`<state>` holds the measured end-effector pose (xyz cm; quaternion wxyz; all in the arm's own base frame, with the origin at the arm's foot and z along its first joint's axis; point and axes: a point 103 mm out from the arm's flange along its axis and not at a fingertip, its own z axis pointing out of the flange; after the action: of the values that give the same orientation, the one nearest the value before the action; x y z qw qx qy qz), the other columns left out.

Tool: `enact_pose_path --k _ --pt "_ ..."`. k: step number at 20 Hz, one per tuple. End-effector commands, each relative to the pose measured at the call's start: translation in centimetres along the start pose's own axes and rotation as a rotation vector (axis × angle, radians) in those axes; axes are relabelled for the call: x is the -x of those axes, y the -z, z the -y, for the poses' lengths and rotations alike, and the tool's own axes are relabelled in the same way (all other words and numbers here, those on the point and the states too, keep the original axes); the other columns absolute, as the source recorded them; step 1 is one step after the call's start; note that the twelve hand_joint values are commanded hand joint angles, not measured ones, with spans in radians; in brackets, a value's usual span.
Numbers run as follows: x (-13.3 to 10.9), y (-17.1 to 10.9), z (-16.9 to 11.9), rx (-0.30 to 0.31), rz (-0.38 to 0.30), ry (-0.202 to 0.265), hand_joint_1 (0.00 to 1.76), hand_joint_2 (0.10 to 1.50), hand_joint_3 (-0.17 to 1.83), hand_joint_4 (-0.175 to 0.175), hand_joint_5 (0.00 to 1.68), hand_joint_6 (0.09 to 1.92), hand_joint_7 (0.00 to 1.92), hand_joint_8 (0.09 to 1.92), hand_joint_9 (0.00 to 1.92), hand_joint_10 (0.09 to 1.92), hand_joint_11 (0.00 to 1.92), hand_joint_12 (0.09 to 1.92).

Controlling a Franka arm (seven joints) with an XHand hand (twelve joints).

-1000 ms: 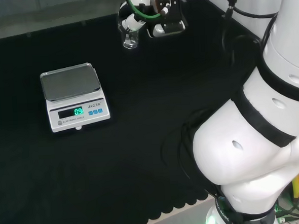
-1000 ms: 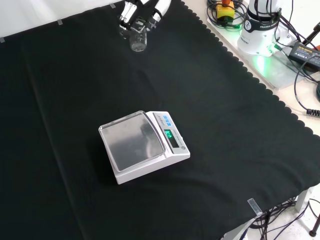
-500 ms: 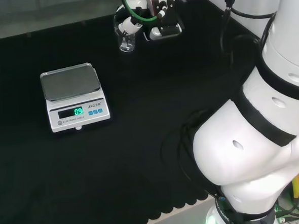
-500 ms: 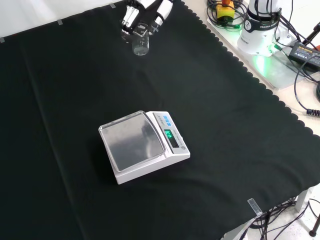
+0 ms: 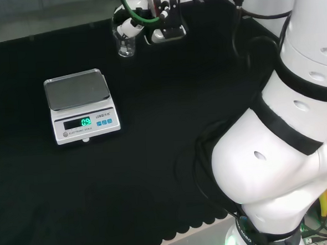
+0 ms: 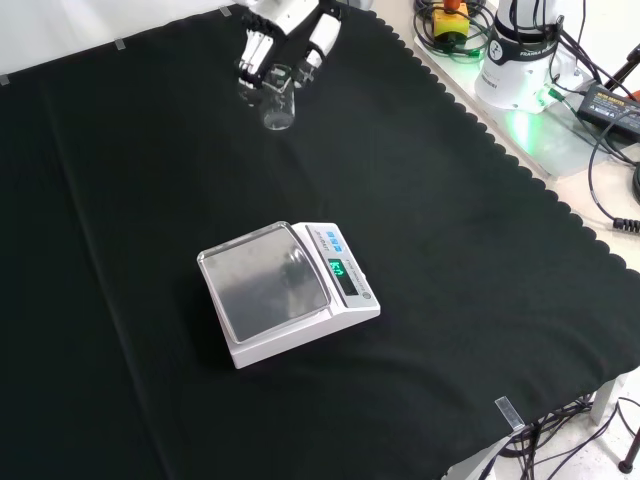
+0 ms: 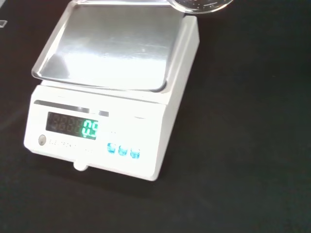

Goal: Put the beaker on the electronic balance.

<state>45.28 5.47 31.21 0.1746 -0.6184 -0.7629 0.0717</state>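
Hand point(image 6: 285, 40) fingers curled round beaker point(image 6: 279, 103), beaker hanging beneath; balance point(image 6: 288, 292) well apart.

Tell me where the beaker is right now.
The beaker is held in the hand near the top of the front view, beyond the balance and not yet over its pan; in the head view it sits up and right of the balance.

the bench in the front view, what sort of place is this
Most likely a robot lab bench set up for chemistry-style handling. An electronic balance with a lit display sits on the black cloth, the hand has its fingers round a clear glass beaker, and cables and power gear lie at the bench edge.
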Motion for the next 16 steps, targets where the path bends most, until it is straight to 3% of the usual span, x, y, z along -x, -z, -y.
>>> enact_pose_path --k 1,9,16 --pt "-2.4 -0.5 -3.2 -0.018 -0.002 0.06 0.97 0.51 0.57 -0.112 0.37 0.72 0.65 0.94 1.01 0.57 1.19 0.9" --pt "-4.7 -2.1 -8.2 -0.027 0.008 0.107 0.98 0.51 0.57 -0.113 0.38 0.72 0.66 0.94 1.02 0.57 1.19 0.9" --pt "-6.4 -4.0 -11.9 -0.028 0.041 0.118 0.98 0.51 0.57 -0.113 0.38 0.72 0.67 0.94 1.02 0.57 1.19 0.9"
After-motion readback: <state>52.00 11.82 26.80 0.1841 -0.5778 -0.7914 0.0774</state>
